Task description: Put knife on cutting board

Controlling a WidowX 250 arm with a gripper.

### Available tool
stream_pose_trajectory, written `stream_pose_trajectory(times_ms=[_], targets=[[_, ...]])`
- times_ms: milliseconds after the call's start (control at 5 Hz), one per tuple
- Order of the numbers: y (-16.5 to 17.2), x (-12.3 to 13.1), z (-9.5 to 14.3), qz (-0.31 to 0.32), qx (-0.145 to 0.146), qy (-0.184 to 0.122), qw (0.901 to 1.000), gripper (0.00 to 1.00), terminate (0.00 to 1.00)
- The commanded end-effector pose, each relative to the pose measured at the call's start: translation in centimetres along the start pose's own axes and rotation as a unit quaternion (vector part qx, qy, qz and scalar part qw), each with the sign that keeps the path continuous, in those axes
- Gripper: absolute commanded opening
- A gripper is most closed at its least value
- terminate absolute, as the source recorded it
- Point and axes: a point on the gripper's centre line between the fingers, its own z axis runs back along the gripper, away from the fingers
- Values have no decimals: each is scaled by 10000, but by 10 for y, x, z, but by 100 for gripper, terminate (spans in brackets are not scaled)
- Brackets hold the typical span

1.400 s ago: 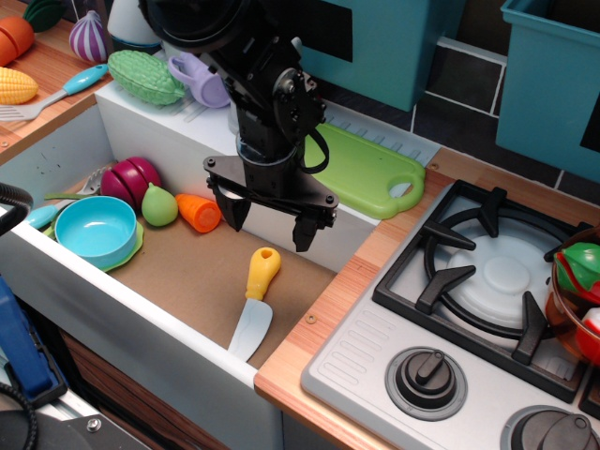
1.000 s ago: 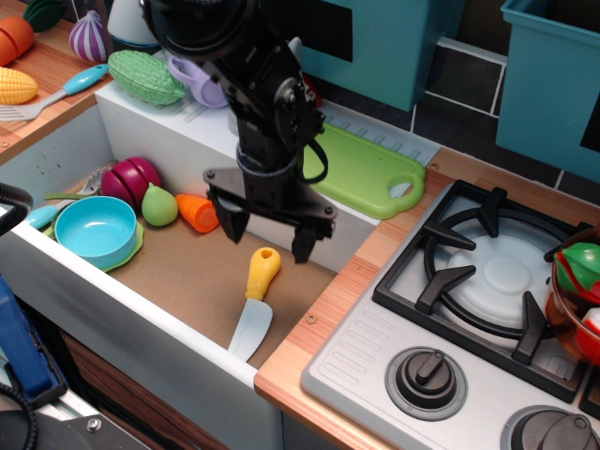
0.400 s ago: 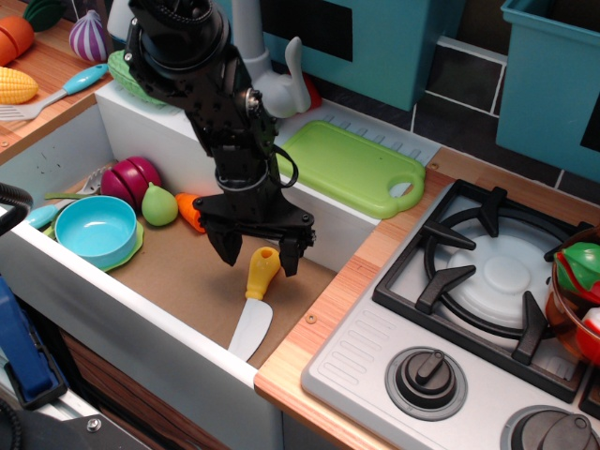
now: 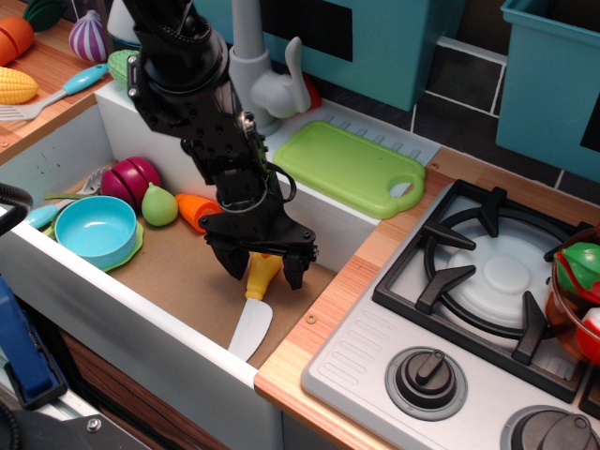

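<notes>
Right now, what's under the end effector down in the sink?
Under the end effector lies the knife on the brown sink floor. Its yellow handle shows between the open fingers and its pale blade pokes out toward the camera. The handle's top end is covered.

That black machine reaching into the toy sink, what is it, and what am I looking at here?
It is a single robot arm, filmed by one camera looking down from above and in front at a play kitchen. At the arm's end is a black two-fingered gripper, its hand. The fingers stand open, one on each side of the yellow handle of a toy plastic knife with a pale blade. The knife lies flat on the brown floor of the white sink; it is not gripped or lifted yet.

Also in the sink are a blue bowl, a green pear, an orange carrot piece and a purple onion half.

Behind the sink, on its rim, lies a lime-green plastic cutting board with a handle hole, where the knife should go. To the right is a toy stove.
</notes>
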Motion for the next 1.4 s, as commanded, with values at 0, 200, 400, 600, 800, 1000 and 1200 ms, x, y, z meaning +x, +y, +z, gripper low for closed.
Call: stream_pose_trajectory(times_ms=[0,200,400,600,800,1000,1200], targets=[[6,3,-3,127,26,-171,9998,0,0],[5,1,-1,133,36,-147,9998,0,0],[6,11,18,91,225,-163,9996,0,0],[12,28,42,1,543,-302,9981,0,0],[11,44,65,-112,724,-384,9966,0,0],[9,43,80,-43,978,-745,9924,0,0],[4,46,87,-39,969,-877,9914,0,0]])
